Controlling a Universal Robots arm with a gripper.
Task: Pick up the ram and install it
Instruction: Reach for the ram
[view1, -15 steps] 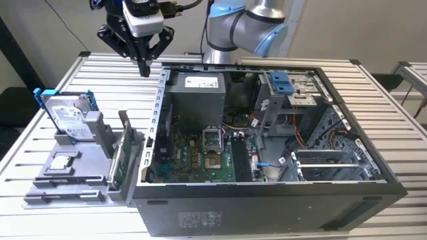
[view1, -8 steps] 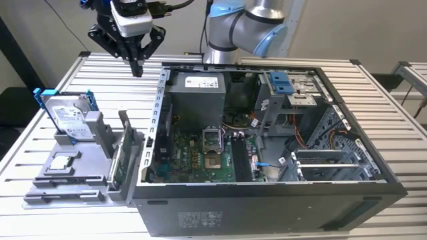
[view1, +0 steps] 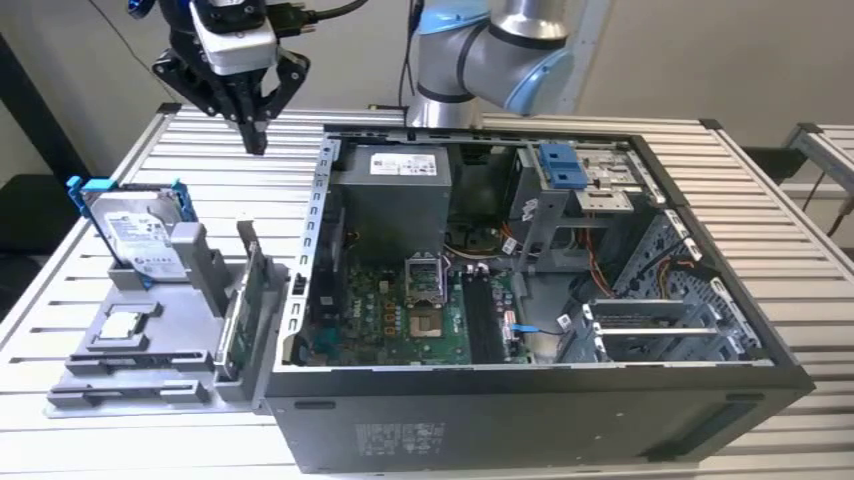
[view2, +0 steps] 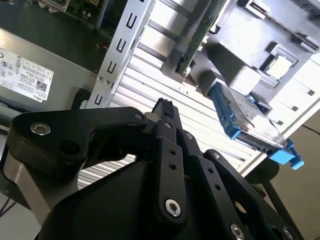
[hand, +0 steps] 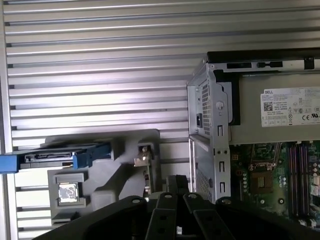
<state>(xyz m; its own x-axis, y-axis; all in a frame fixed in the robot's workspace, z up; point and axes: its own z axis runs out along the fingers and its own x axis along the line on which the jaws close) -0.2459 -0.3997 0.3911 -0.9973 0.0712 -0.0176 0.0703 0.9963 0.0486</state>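
Fingers pressed together, empty: your one gripper hangs near the table's rear edge. One tray holds one drive; one case holds one motherboard.

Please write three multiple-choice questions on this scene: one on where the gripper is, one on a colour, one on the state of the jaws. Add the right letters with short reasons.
1. Where is the gripper? A. Above the table, on the exterior view's left of the computer case. B. Inside the case. C. Lying flat on the table.
2. What colour is the frame around the hard drive? A. Red. B. Blue. C. Yellow.
3. How do the jaws stand? A. Wide open. B. Half open. C. Shut, holding nothing.
Answers: 1 A, it hangs over the table beside the case. 2 B, the frame is blue. 3 C, they meet with nothing between them.
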